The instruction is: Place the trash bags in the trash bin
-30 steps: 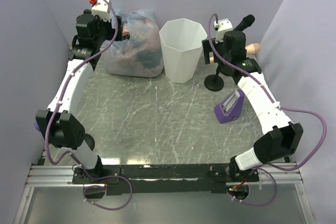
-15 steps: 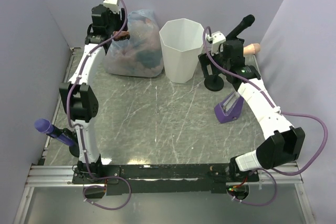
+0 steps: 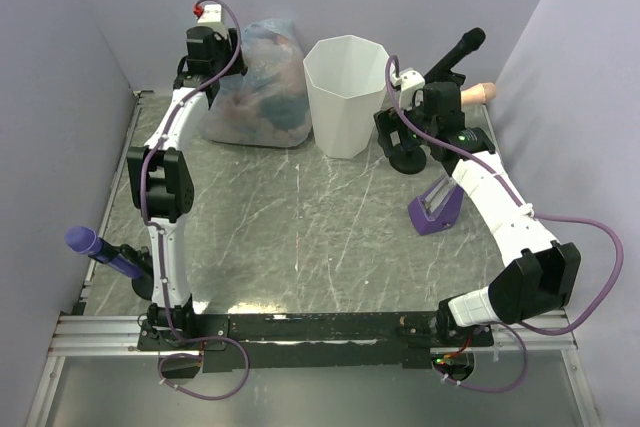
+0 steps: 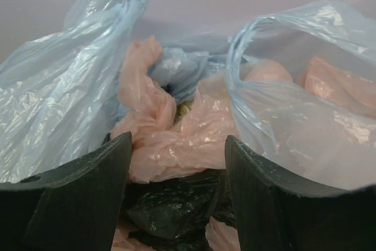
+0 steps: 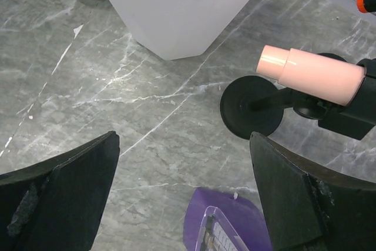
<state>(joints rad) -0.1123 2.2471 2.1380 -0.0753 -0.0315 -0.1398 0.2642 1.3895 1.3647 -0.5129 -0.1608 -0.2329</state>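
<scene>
Shows a grey marbled worktop (image 3: pixel 300 217) carrying, along its far edge, a stuffed clear-bluish bag (image 3: pixel 262 87) and, just right of it, the white faceted trash bin (image 3: pixel 347 97), upright. Has the left gripper (image 4: pixel 176 157) partly open at that bag's mouth, with crumpled pink trash bags (image 4: pixel 170 139) and a black trash bag (image 4: pixel 170 210) between its jaws, ungrasped. Places the right gripper (image 5: pixel 185 145), fully open, above bare worktop near the bin's base, beside a black round stand (image 5: pixel 249 110) and a purple holder (image 5: pixel 200 233).
</scene>
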